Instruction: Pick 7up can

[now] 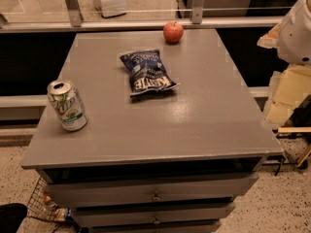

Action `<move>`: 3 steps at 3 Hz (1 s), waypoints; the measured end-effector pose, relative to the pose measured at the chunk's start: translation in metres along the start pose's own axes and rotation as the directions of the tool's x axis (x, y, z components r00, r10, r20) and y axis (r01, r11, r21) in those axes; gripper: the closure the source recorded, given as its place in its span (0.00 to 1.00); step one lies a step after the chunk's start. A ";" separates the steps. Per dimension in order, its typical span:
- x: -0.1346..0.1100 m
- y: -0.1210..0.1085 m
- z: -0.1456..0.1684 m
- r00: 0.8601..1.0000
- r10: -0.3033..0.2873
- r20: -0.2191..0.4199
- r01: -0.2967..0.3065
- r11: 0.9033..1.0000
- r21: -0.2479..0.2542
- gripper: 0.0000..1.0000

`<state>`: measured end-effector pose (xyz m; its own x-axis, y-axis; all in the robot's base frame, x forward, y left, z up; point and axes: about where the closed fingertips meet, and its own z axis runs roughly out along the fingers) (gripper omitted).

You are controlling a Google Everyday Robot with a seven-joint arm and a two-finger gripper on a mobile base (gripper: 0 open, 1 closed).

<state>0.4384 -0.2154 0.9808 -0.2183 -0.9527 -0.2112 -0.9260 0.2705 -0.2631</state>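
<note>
The 7up can [67,105] stands upright near the front left corner of the grey table [194,115]. It is silver-white with green lettering and an opened silver top. My gripper [284,98] hangs off the table's right edge, below the white arm [297,28], far to the right of the can and touching nothing.
A dark blue chip bag [147,73] lies flat mid-table, behind and right of the can. A red apple [173,32] sits at the far edge. The table has drawers [155,194] in front. A wire basket [46,205] is on the floor at lower left.
</note>
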 end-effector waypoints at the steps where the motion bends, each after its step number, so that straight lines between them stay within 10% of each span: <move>1: 0.000 0.000 0.000 1.000 0.000 0.000 0.000 1.000 0.000 0.00; 3: -0.052 -0.010 0.021 0.971 -0.051 0.232 0.040 0.998 0.050 0.00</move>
<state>0.4658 -0.1662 0.9748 -0.0939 -0.9072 -0.4100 -0.9177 0.2385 -0.3177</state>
